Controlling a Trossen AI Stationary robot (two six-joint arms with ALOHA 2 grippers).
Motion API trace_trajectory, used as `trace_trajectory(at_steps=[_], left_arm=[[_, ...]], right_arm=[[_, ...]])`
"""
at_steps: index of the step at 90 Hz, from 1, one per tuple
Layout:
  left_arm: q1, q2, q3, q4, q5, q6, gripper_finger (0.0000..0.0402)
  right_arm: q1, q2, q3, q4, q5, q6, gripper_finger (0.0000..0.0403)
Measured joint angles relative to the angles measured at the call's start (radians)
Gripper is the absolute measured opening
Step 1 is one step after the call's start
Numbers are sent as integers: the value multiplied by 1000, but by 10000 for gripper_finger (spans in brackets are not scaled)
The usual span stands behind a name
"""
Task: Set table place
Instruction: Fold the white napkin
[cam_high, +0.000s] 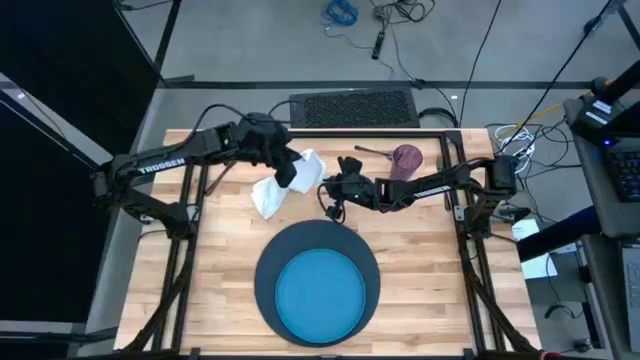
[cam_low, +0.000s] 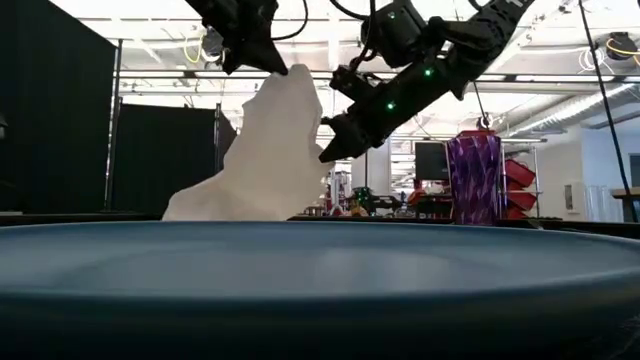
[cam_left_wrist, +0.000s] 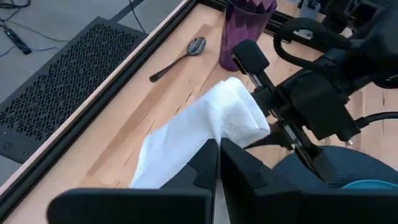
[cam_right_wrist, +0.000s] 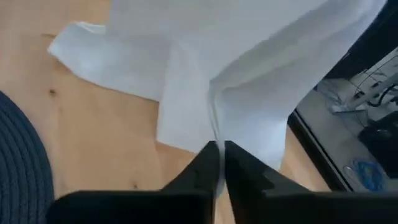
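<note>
Bright blue plate (cam_high: 318, 294) up front, sitting on the navy round mat (cam_high: 268, 282), near edge of the wooden table (cam_high: 420, 260). Behind it, left gripper (cam_high: 292, 176) pinched on the white napkin (cam_high: 280, 184), lifting one end, rest draped on the wood. Right gripper (cam_high: 332, 207) clamped on the same napkin. Further right: purple cup (cam_high: 406, 160) upright, spoon (cam_high: 372, 151) just beside.

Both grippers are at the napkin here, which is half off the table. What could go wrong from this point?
The left gripper is shut on the white napkin, lifting one end while the other trails on the table; the right gripper looks pinched on a fold. Pulling apart might tear or crumple it. The right arm lies close to the purple cup and spoon, so a swing may knock them. A slipped napkin could land bunched on the mat.
</note>
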Motion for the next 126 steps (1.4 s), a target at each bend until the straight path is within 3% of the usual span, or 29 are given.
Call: trace_trajectory(at_steps=[21,31,57,74,96,126], left_arm=[[0,0,0,-7,0,0,0],[-5,0,0,-30,0,3,0],[-53,0,0,-24,-5,27,0],[-108,-62,0,27,-65,34,0],[-150,-178,2,75,-129,34,0],[-159,-215,2,77,-143,32,0]], right_arm=[[0,0,0,-3,4,-25,1],[12,-21,0,-19,96,-82,0],[61,-218,0,-74,283,-181,0],[86,-362,0,-78,389,-295,0],[89,-493,48,-108,390,-382,0],[124,-441,312,-307,362,-449,0]])
